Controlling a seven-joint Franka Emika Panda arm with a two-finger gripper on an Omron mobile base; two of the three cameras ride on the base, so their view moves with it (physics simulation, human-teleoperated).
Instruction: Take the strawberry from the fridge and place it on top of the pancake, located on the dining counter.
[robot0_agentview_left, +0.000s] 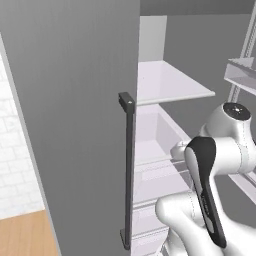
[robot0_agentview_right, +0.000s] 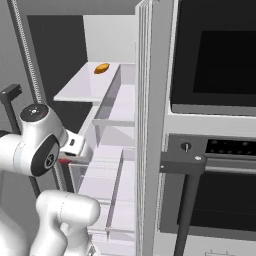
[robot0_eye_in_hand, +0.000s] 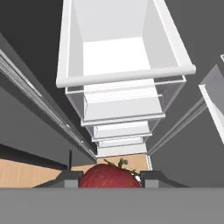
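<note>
Looking over the left base view, I see the fridge (robot0_agentview_left: 75, 100) with its matte grey door standing beside the arm, a long thin dark handle (robot0_agentview_left: 128, 170) running down the door's edge. Behind it sit a flat white shelf (robot0_agentview_left: 170, 82) and boxy white drawers (robot0_agentview_left: 157, 135); the arm's white body blocks the lower right.

From the right base view, I find a small orange oval item (robot0_agentview_right: 102, 68) lying on the upper shelf, well above the hand. A sliver of red shows at the hand, beside the top drawer's clear wall. A dark-glass oven (robot0_agentview_right: 215, 60) stands right of the fridge, its bar handle (robot0_agentview_right: 210, 165) jutting forward.

Through the hand view, the gripper (robot0_eye_in_hand: 111, 178) has its fingers clamped on the strawberry (robot0_eye_in_hand: 109, 176), a glossy red rounded fruit with green leaves, held in front of the stepped, open-topped drawers with light wood floor (robot0_eye_in_hand: 26, 173) below.
</note>
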